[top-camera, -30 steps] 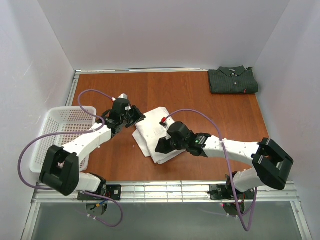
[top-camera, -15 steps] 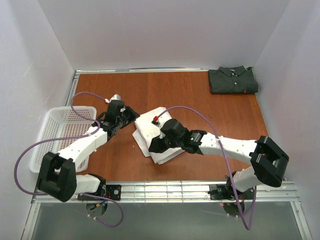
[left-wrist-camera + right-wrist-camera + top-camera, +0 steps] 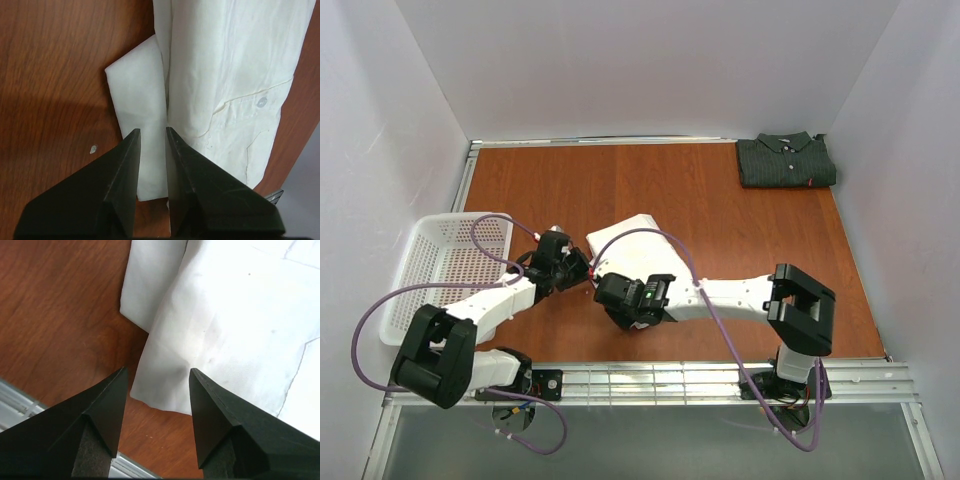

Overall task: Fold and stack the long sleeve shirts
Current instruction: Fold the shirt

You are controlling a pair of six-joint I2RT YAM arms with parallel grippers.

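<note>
Over near edge of plain white cloth shirt: left gripper just arrived, fingers narrowly parted; right gripper likewise, fingers wide apart; fold-grasp likely next.

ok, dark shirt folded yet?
Folded. The dark shirt lies as a compact rectangle, collar showing, at the table's far right corner.

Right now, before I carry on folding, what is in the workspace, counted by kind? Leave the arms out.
Shirts: 2 (white shirt under the grippers, dark green shirt folded at the far right corner)
Baskets: 1 (white mesh basket at the left edge)
Total: 3
</note>
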